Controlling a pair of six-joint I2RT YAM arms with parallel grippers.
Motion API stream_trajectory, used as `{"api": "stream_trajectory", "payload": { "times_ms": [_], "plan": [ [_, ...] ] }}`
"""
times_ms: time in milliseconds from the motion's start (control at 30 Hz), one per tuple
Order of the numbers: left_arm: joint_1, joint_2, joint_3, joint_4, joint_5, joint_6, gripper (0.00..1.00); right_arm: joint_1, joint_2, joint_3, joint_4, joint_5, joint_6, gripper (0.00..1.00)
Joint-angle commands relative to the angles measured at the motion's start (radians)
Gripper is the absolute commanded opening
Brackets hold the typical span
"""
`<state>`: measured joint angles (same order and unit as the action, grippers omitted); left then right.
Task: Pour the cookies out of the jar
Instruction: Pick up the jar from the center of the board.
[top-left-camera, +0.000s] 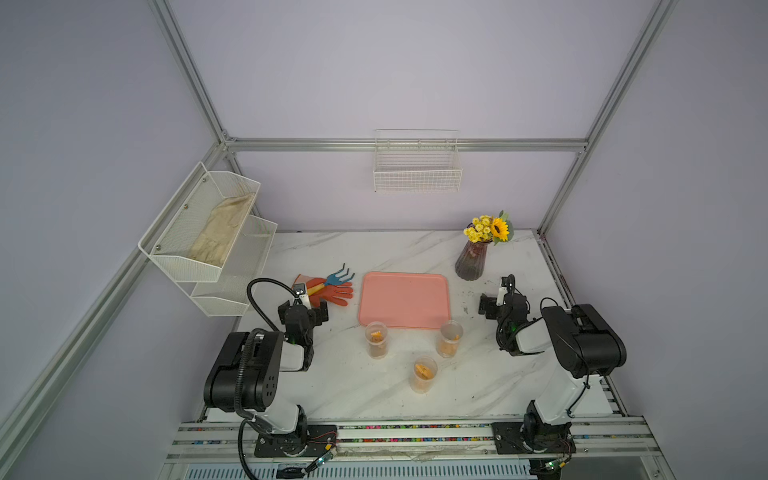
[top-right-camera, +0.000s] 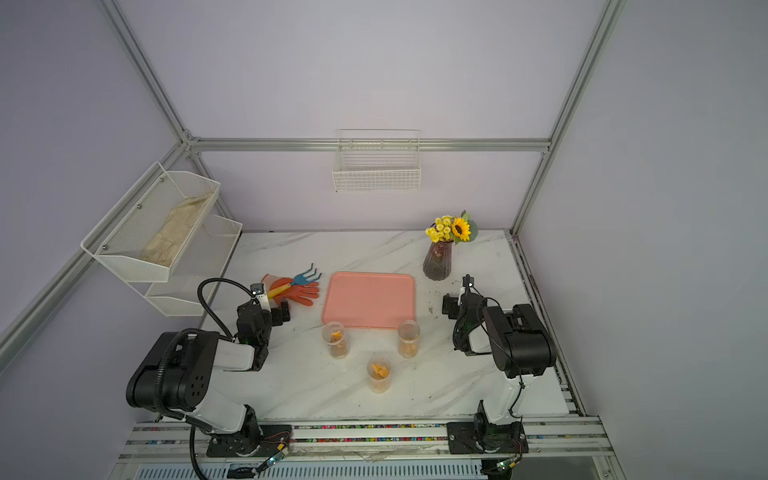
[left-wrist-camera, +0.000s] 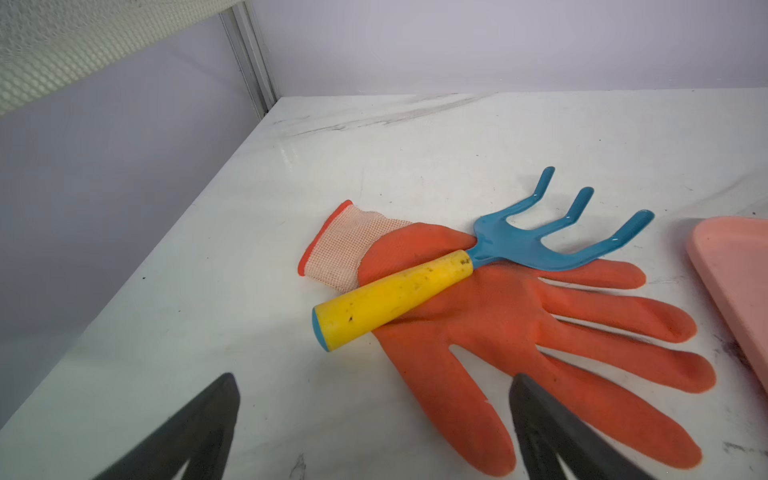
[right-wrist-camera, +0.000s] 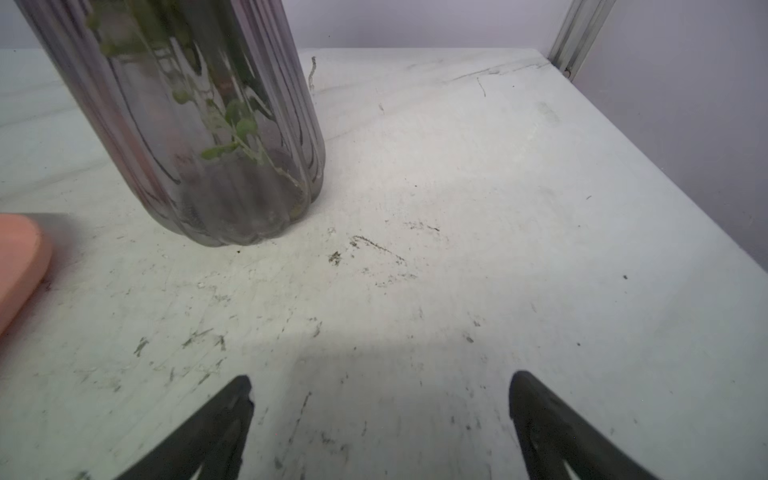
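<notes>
Three clear, lidless jars stand upright on the marble table in both top views: one at the left (top-left-camera: 377, 347), one at the right (top-left-camera: 449, 345) and one nearer the front (top-left-camera: 424, 384). Each holds orange-yellow cookies (top-left-camera: 376, 336). A pink tray (top-left-camera: 403, 299) lies just behind them. My left gripper (top-left-camera: 303, 311) hovers open, left of the tray; in the left wrist view it (left-wrist-camera: 374, 382) has only table and a glove finger between its jaws. To the right of the tray, my right gripper (top-left-camera: 502, 304) is open over bare table (right-wrist-camera: 380, 378). Neither touches a jar.
An orange glove (left-wrist-camera: 498, 332) with a blue and yellow hand rake (left-wrist-camera: 415, 286) on it lies by the left gripper. A dark ribbed vase (right-wrist-camera: 216, 166) of yellow flowers (top-left-camera: 488, 228) stands behind the right gripper. A mesh shelf (top-left-camera: 208, 232) hangs at the left and a wire basket (top-left-camera: 417, 166) on the back wall.
</notes>
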<state>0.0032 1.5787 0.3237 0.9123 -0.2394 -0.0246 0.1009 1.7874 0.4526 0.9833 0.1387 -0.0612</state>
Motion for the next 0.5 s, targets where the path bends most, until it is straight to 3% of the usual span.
{"api": "stream_trajectory", "payload": {
  "times_ms": [0,467],
  "plan": [
    [-0.003,-0.005,0.045,0.057,-0.009,-0.004,1.00,0.004,-0.005,0.013,0.022,0.007,-0.010,0.97],
    [-0.003,-0.006,0.047,0.050,-0.008,-0.005,1.00,-0.018,-0.003,0.018,0.014,-0.037,0.021,0.97]
  ]
}}
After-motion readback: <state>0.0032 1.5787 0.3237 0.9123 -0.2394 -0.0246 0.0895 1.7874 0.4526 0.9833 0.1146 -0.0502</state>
